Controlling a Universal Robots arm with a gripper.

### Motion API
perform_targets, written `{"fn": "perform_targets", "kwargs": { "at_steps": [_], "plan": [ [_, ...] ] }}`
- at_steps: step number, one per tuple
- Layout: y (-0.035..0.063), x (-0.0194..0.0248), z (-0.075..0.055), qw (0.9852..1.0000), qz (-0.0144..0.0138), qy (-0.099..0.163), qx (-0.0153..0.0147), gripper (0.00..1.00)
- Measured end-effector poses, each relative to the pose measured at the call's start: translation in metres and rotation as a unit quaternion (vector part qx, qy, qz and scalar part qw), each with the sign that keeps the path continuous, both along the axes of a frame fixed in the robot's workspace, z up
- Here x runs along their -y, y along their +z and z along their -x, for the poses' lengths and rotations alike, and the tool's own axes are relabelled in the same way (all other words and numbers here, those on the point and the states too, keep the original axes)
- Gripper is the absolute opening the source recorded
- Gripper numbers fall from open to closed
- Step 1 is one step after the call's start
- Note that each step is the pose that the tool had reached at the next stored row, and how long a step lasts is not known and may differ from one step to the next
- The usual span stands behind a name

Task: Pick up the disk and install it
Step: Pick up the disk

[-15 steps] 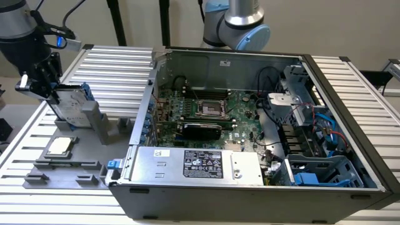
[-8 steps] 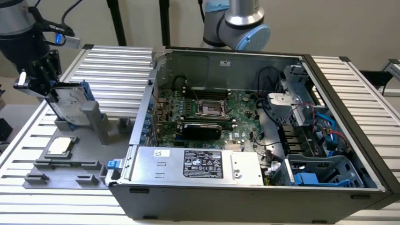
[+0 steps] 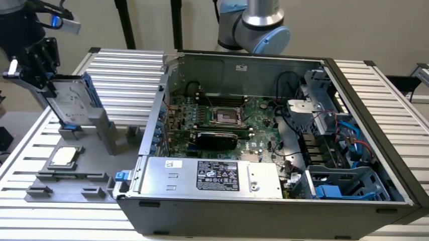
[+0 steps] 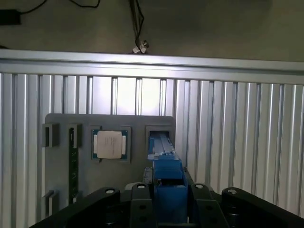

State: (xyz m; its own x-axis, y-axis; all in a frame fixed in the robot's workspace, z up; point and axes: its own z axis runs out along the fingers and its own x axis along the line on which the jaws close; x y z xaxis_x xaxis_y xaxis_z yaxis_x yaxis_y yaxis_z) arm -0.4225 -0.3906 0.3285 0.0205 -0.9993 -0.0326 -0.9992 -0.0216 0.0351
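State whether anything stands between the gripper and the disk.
Nothing visible does. The gripper clamps the disk by its blue rail; the disk stands upright in the grey holder beside the open computer case.

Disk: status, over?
Hand shut on disk. Disk tilted near upright, lower end at grey holder. Open computer case on exterior view's right; nothing seen blocking.

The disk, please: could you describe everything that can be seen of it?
The disk is a flat, silver-grey rectangular drive, metal by its look, framed by blue plastic rails. It stands on edge, leaning slightly, with its lower end at the slot of the grey stand. The gripper clasps its upper end, a finger on each side.
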Motion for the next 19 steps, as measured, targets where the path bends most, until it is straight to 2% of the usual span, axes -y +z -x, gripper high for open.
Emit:
{"fn": "perform_targets", "kwargs": {
  "at_steps": [4,9,19],
  "plan": [
    [0.0180,0.0000,-0.004,1.0000,0.0001,0.000,-0.0001,0.33],
    [0.0408,-0.0001,-0.017,1.0000,0.0000,0.001,-0.0003,0.33],
    [0.0863,0.0012,-0.059,1.0000,-0.0044,0.002,-0.0023,0.33]
  ]
}}
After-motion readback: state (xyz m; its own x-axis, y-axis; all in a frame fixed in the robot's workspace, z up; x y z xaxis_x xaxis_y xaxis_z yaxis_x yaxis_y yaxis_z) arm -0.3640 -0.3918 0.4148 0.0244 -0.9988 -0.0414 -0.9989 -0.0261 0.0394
